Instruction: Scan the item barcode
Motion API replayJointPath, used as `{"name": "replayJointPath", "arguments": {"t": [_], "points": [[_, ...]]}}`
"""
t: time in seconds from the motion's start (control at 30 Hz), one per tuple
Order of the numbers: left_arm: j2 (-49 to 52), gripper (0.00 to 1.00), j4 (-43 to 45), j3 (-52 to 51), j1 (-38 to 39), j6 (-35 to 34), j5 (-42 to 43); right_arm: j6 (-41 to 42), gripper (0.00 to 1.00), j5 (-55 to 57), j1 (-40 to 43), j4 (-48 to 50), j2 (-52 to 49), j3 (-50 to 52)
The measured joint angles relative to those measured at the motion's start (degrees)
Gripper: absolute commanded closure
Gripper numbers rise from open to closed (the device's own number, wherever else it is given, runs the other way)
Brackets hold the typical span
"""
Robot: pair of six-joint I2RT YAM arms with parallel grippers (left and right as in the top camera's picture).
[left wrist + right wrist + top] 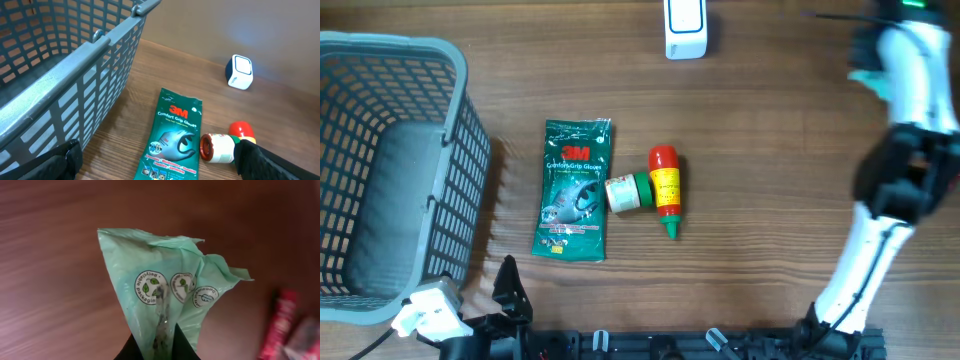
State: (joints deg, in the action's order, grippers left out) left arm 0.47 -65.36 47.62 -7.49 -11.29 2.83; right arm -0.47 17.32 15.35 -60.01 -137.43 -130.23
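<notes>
The green pouch (165,285) hung pinched at its narrow end in the right gripper (157,349). The jaws were clamped tight on the film, so the crumpled face with its round recycling marks fanned out toward the wrist camera. No barcode showed on that face, and whether one sat on the hidden side could not be told. From overhead only a sliver of the pouch peeked out beside the arm, over at the right of the table (770,150) and apparently off the wood. It was well apart from the white scanner (685,28) at the far edge. My call was that it was being swung out to the right to be let go there, a step not yet done.

At mid-table the glove packet (575,190) lay flat. A small jar (628,192) touched it, and the red bottle (665,190) lay just beside the jar, both on their sides, likely next in line. The left gripper (159,159) sat well up beside the grey basket (440,60), jaws spread wide and holding nothing, well out of the way.
</notes>
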Motion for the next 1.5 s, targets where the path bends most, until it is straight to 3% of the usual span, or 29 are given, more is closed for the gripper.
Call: {"name": "replayJointPath", "arguments": {"t": [0.07,0.17,0.23,0.33,0.37,0.4,0.63,0.77,1.0,1.13,1.33,1.5], "points": [[0.0,0.0,-0.02,0.0,0.0,0.0,0.0,1.36,0.96,-3.58,8.44,-0.15,0.0,0.0],[0.0,0.0,-0.02,0.0,0.0,0.0,0.0,3.06,0.95,-8.35,14.51,-0.17,0.0,0.02],[0.0,0.0,-0.02,0.0,0.0,0.0,0.0,3.74,0.86,-10.86,17.64,-0.13,0.0,0.11],[0.0,0.0,-0.02,0.0,0.0,0.0,0.0,3.98,0.59,-12.76,19.89,0.15,0.0,1.64],[0.0,0.0,-0.02,0.0,0.0,0.0,0.0,4.11,0.38,-13.11,20.31,0.39,0.0,2.6],[0.0,0.0,-0.02,0.0,-0.02,0.0,0.0,4.44,0.0,-13.46,20.59,0.63,0.0,3.65],[0.0,0.0,-0.02,0.0,0.0,0.0,0.0,6.88,0.0,-15.67,21.64,-2.6,0.42,4.61],[0.0,0.0,-0.02,0.0,0.0,0.0,0.0,12.28,0.0,-23.69,21.99,-4.17,4.85,4.61],[0.0,0.0,-0.02,0.0,0.0,0.0,0.0,22.47,0.0,-38.27,18.82,-20.81,18.62,3.26],[0.0,0.0,-0.02,0.0,0.0,0.0,0.0,19.91,0.0,-43.93,10.71,-31.28,19.12,3.21],[0.0,0.0,-0.02,0.0,-0.02,0.0,0.0,11.41,0.0,-51.32,-6.78,-31.74,19.12,3.37],[0.0,0.0,-0.02,0.0,-0.02,0.0,0.0,8.68,0.0,-48.78,-24.22,-31.78,19.12,3.37]]}}
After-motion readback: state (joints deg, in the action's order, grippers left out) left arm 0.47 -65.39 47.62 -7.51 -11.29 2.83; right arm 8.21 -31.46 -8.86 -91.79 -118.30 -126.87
